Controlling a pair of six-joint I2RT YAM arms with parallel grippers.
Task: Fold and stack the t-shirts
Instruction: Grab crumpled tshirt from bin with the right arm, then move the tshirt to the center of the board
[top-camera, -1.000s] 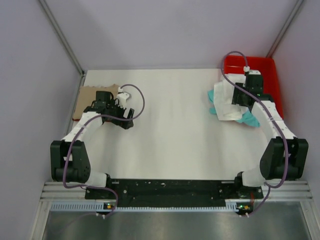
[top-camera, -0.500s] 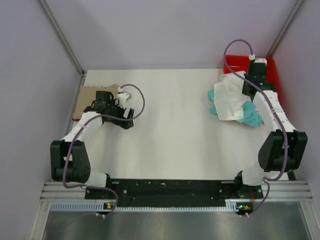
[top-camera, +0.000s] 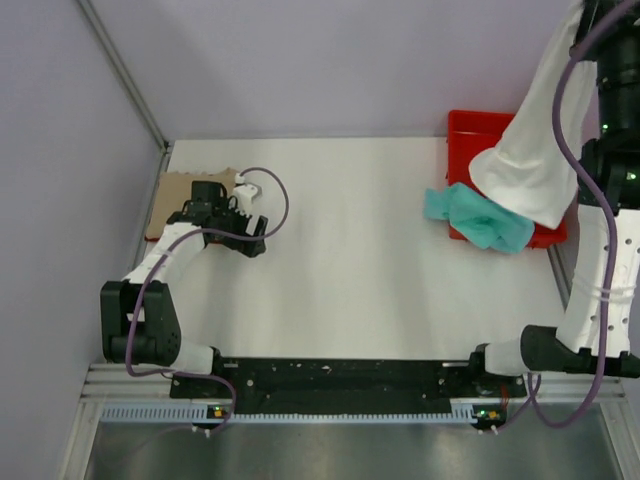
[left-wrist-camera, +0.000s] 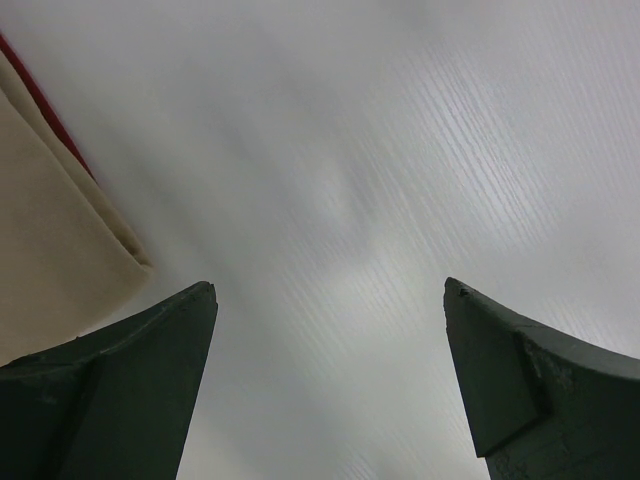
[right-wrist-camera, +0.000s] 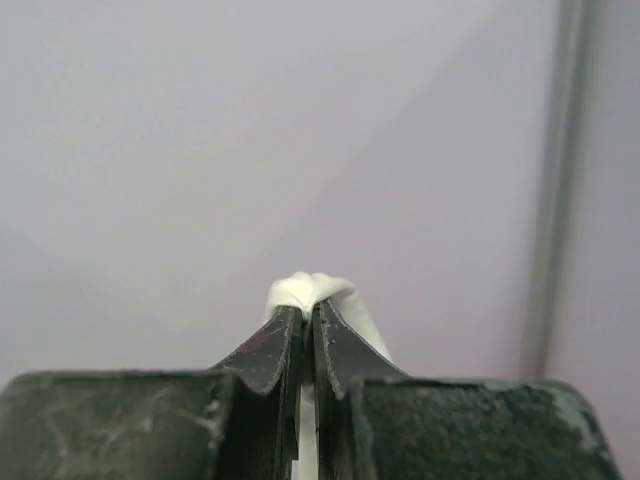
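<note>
1. We see the right gripper clamped shut on a pinch of the white t-shirt. A small bunch of cloth pokes out just past the tips of its fingers, with the pale wall behind.
2. In the top view the right arm is raised high at the right edge. The white t-shirt hangs from it in a long drape that is narrow at the top and widens toward its lower end.
3. That lower end hangs over the red bin, which stands at the far right corner of the table. From above, we cannot tell whether the hem touches anything below it.
4. The teal t-shirt lies crumpled across the bin's near left rim. Part of it spills onto the table, and part sits under the hanging white cloth as seen from above.
5. The tan t-shirt lies flat at the far left edge of the table, well apart from the other two shirts.
6. The left gripper stands wide open with nothing between its fingers, facing bare table.
7. In the left wrist view a folded edge of the tan t-shirt lies just beside the left finger. In the top view the left arm reaches over the inner side of that shirt.
</note>
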